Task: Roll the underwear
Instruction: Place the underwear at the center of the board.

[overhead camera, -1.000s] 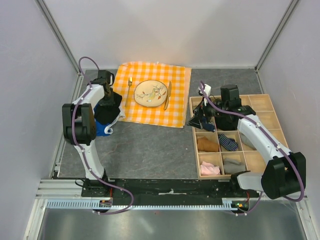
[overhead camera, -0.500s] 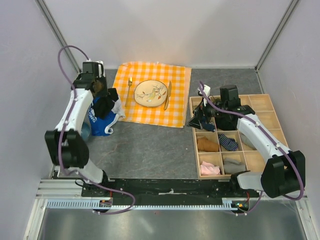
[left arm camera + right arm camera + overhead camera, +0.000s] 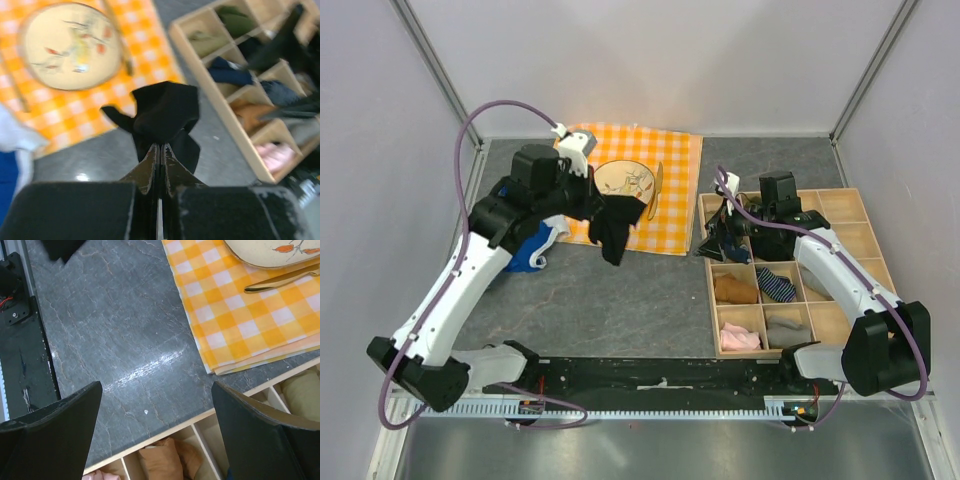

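Note:
My left gripper (image 3: 603,207) is shut on the black underwear (image 3: 616,226), which hangs bunched in the air over the near edge of the orange checked cloth (image 3: 665,225). In the left wrist view the underwear (image 3: 165,117) dangles from my closed fingertips (image 3: 159,148), above grey table beside the cloth (image 3: 115,97). My right gripper (image 3: 715,240) is open and empty, hovering over the left edge of the wooden organiser (image 3: 708,262); its wide-spread fingers (image 3: 50,432) frame bare table and an organiser cell.
A blue garment with white trim (image 3: 527,250) lies at the left. A plate (image 3: 625,183) with a knife (image 3: 656,190) sits on the cloth. The organiser's cells hold rolled clothes, brown (image 3: 162,460), pink (image 3: 740,338), striped (image 3: 777,285).
My left arm has swung from the far left, over the blue garment, to the right, carrying the black underwear to the cloth's near edge. The right arm has stayed put.

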Controlling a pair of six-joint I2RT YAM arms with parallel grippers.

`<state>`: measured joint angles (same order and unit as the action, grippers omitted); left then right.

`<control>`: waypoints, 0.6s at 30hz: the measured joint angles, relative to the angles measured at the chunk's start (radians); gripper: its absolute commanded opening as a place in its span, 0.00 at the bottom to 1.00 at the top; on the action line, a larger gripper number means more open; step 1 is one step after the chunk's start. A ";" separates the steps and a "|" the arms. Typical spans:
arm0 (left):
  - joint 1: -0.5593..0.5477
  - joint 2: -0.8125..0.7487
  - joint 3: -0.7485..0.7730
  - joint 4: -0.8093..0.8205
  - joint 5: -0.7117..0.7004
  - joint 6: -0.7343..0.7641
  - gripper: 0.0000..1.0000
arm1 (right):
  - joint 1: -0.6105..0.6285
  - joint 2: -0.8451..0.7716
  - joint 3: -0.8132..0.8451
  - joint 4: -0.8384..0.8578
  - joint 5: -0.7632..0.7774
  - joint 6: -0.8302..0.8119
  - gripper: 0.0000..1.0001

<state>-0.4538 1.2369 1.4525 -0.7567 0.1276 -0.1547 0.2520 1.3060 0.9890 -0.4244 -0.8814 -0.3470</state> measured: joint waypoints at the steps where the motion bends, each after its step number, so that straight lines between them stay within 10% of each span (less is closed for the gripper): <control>1: -0.032 -0.018 -0.018 0.015 0.028 -0.022 0.02 | 0.000 0.000 0.000 -0.002 -0.003 -0.005 0.98; 6: -0.105 -0.168 -0.321 0.171 0.184 -0.172 0.03 | 0.000 0.000 0.000 -0.012 -0.011 -0.037 0.98; 11: -0.084 -0.113 -0.683 0.317 0.270 -0.276 0.27 | 0.000 0.000 0.000 -0.025 -0.012 -0.070 0.98; 18: -0.004 -0.019 -0.688 0.269 0.212 -0.233 0.54 | 0.088 0.025 0.000 -0.164 -0.004 -0.293 0.98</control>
<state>-0.4580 1.2175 0.7643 -0.4877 0.3393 -0.3882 0.3401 1.3312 0.9886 -0.5884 -0.8856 -0.6399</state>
